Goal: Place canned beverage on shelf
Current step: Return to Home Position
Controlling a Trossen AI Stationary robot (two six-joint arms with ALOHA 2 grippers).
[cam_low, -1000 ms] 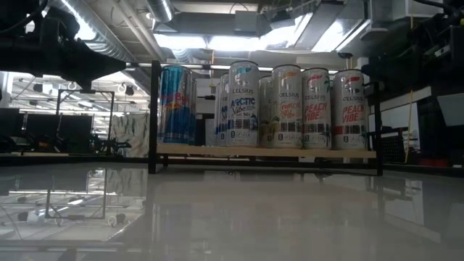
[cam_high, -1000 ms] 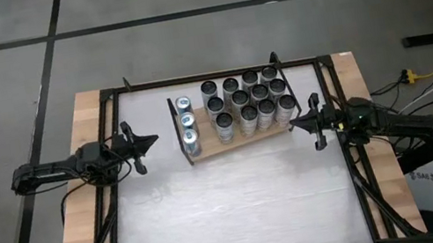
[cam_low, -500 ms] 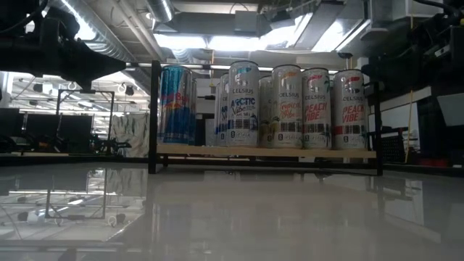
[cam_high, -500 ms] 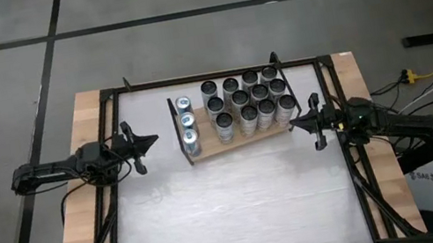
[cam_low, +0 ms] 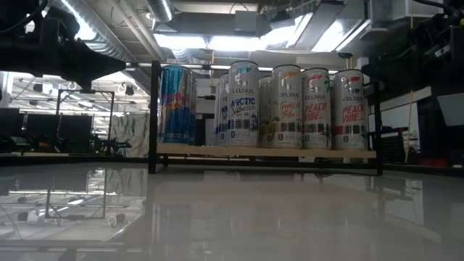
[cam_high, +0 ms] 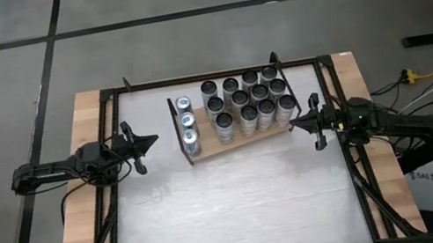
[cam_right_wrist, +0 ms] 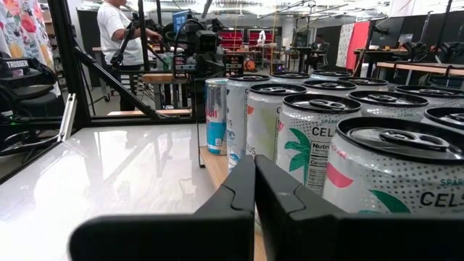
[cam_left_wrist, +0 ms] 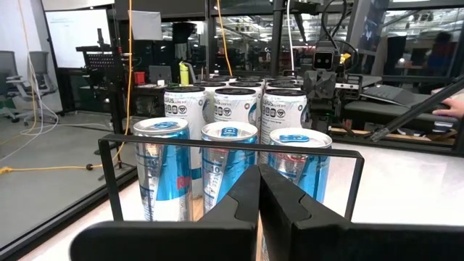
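Note:
The shelf (cam_high: 234,145), a light-brown board with black wire ends, lies at the far middle of the white table. On it stand three blue-and-silver cans (cam_high: 188,125) in a row at its left end and several taller dark-topped cans (cam_high: 246,103) to their right. In the low view the cans (cam_low: 286,109) stand upright on the board (cam_low: 264,151). My left gripper (cam_high: 153,140) is shut and level, left of the shelf. My right gripper (cam_high: 294,125) is shut and level by the shelf's right end. Neither holds anything.
A black frame (cam_high: 114,95) runs around the table, with wood strips at both sides. The near half of the white tabletop (cam_high: 232,208) holds nothing. A person (cam_right_wrist: 119,32) stands in the room beyond the table in the right wrist view.

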